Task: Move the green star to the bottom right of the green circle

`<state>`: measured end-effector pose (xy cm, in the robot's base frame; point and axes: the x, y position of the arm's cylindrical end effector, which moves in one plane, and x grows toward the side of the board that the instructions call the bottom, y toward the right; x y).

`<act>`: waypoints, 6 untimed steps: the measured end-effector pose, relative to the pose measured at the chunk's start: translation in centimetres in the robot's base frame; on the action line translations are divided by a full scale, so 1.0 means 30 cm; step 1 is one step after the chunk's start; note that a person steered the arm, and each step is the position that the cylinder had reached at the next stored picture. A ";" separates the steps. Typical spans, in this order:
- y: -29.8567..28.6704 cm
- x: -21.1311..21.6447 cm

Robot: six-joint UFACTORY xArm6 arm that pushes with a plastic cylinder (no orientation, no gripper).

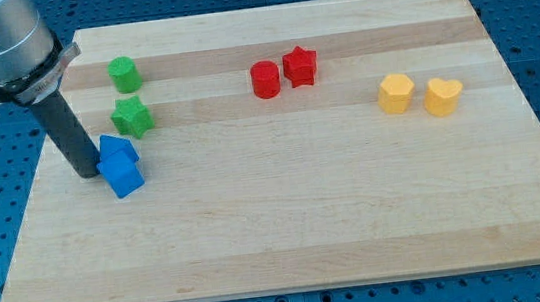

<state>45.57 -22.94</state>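
Observation:
The green star lies near the board's upper left, just below the green circle. The two are close but apart. My tip rests on the board at the view's left, below and left of the green star. It stands right beside the left side of two blue blocks that sit together just below the star.
A red cylinder and a red star sit side by side at the top centre. Two yellow blocks, one and a heart-like one, lie at the right. The wooden board ends close to my tip's left.

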 end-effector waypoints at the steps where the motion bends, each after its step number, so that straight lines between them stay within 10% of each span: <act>1: -0.110 -0.151; 4: 0.112 0.127; 6: 0.168 -0.136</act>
